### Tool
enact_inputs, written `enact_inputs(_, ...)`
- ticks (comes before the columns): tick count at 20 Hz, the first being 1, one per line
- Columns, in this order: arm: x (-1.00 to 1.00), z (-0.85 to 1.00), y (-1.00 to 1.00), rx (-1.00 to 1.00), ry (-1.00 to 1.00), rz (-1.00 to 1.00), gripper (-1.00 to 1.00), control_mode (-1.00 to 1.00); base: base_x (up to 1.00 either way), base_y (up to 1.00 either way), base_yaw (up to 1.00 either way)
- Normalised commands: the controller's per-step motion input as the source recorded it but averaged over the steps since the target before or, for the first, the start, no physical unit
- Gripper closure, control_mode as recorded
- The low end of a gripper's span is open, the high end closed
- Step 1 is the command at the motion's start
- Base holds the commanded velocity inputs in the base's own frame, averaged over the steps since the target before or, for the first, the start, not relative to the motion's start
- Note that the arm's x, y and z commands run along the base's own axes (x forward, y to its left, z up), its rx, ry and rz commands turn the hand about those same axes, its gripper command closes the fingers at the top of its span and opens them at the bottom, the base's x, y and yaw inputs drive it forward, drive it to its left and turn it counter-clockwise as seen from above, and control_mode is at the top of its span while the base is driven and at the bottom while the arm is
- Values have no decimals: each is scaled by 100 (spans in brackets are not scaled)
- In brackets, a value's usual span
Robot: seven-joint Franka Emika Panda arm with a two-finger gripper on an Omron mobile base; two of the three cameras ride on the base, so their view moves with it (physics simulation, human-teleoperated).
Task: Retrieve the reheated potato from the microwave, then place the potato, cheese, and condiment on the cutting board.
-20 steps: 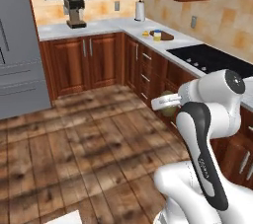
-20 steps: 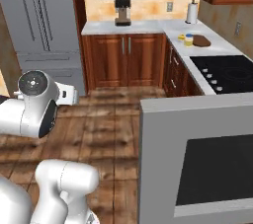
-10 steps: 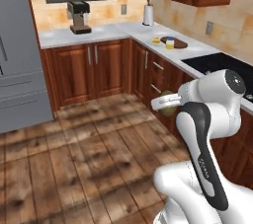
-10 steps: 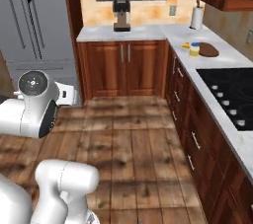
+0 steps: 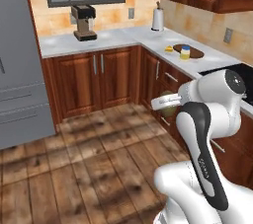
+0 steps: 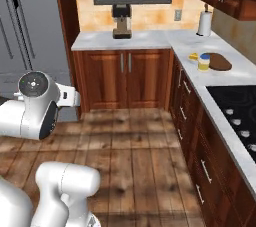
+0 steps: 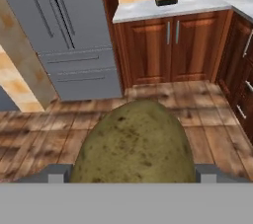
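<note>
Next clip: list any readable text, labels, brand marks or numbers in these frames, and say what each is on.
No readable text in any view.
The condiment bottle: any label is too small and blurred to read.
The coffee machine: no brand mark can be made out.
The fridge and the cabinet doors: plain, no signs.
The potato, close in the hand view: bare speckled skin, no sticker.
</note>
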Motion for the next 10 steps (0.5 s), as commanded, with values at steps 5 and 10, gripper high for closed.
enact_inputs(5, 0, 0, 0, 0, 0, 0, 100, 100, 87, -13, 1)
enact_inputs(10, 0, 0, 0, 0, 0, 0, 100, 100, 87, -14, 0)
